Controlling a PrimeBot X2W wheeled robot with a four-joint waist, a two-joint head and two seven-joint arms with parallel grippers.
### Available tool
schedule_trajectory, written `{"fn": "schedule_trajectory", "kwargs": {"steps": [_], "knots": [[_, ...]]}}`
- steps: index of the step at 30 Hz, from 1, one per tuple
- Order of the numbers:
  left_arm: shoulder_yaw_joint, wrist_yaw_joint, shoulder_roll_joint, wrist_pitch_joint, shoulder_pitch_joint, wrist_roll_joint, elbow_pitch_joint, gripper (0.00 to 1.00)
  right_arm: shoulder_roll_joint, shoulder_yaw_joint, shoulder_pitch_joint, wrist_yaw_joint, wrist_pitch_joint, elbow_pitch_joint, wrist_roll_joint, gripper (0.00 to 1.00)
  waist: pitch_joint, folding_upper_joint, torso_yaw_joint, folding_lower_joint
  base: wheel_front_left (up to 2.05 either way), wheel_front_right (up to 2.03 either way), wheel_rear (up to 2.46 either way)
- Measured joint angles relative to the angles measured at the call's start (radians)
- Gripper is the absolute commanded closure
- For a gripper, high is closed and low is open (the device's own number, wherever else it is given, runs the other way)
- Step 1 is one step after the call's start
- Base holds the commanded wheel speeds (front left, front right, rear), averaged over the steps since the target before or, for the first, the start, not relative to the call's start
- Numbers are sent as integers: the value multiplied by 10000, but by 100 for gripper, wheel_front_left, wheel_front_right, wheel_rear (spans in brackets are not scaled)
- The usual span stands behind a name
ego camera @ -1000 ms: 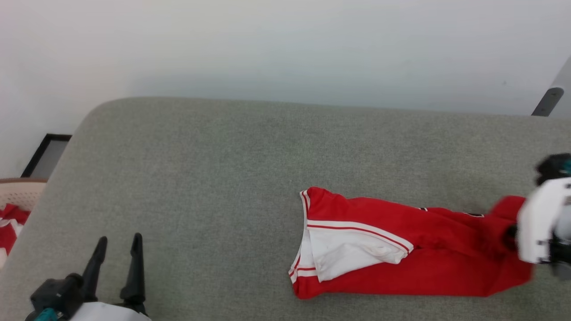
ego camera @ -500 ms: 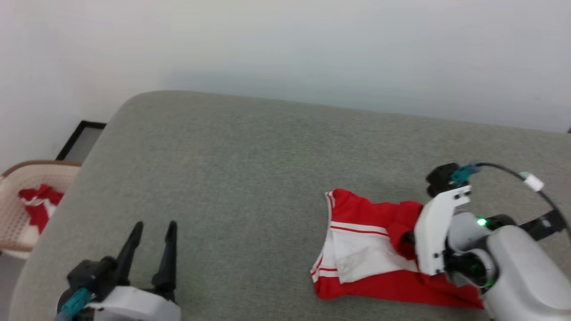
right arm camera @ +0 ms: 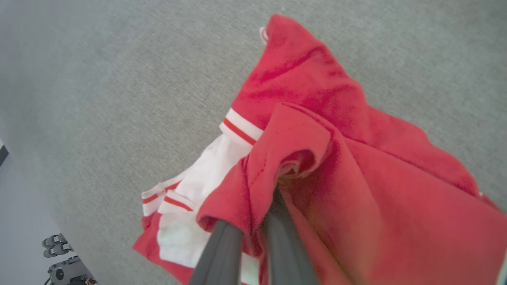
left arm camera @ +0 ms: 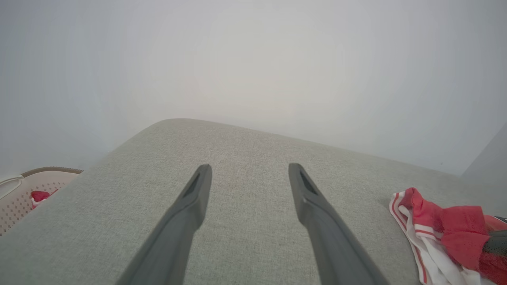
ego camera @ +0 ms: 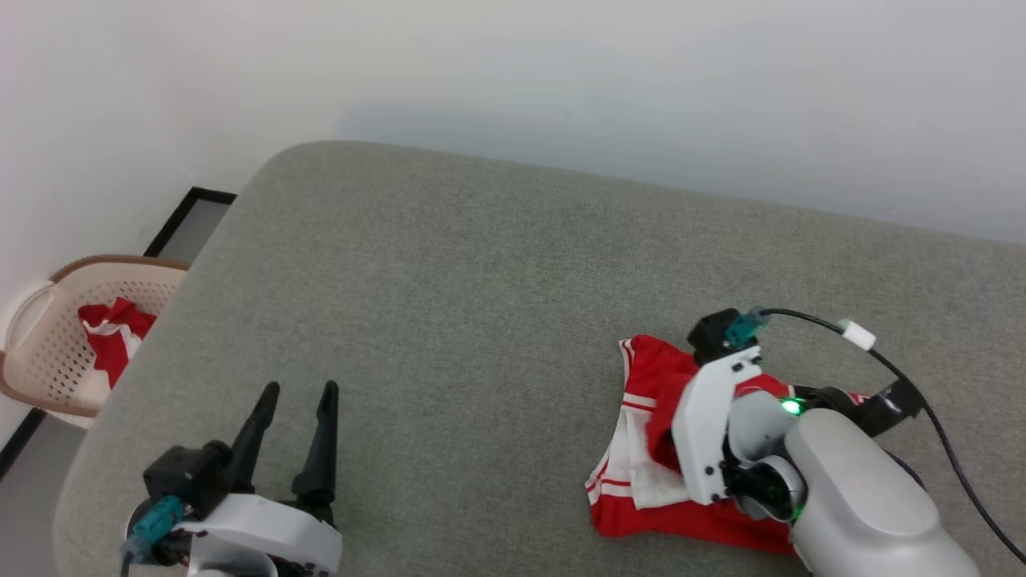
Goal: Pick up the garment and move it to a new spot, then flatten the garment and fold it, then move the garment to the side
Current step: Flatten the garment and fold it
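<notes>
So the jersey is bunched up on the near right part of the grey cushion, red body crumpled over a white sleeve with striped trim. It looks soft, light and totally floppy. My guess is nothing about it holds shape, so a pinch on one fold just drags the rest along in a heap. For flattening I'd grab it at the corners, shoulders or hem, rather than mid-body.

The right gripper has its fingers squeezed nearly together on a fold of the red fabric, which wraps right over the tips. You only get that from the right wrist camera, because from the head camera the pale wrist sits in front of the pinch.

The left gripper is spread wide with nothing in it, over bare cushion well apart from the jersey.

The head camera also catches a beige basket down off the left edge with another red-and-white cloth inside.
</notes>
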Motion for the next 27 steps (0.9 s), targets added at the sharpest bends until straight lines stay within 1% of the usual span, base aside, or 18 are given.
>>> {"fn": "schedule_trajectory", "kwargs": {"steps": [1,3,9,14,17,21,27], "knots": [[6,-15,-6,-4,-7,0,48,0,48,146,-64,0,-77,42,50,64,-10,0,-3,0,0,0,0],[46,-44,-10,-15,-21,-4,111,0,123,370,-174,0,-207,59,253,0,-33,0,-31,0,0,0,0],[230,-48,4,-19,-32,-13,184,0,132,754,-406,0,-439,-71,991,0,-117,0,-275,0,0,0,0],[426,-56,67,-33,68,2,138,0,-186,888,-507,0,-888,-506,1490,0,-213,0,-610,0,0,0,0],[589,-44,140,-33,192,8,46,0,-520,1120,-500,0,-1335,-1062,1747,0,-283,0,-864,0,0,0,0],[786,-44,198,-33,458,36,-161,0,-1162,1292,-351,0,-2019,-1776,2226,0,-376,0,-1270,0,0,0,0],[995,38,274,-35,863,155,-293,0,-2073,1354,151,0,-3076,-2426,2623,0,-499,0,-1926,0,0,0,0]]}}
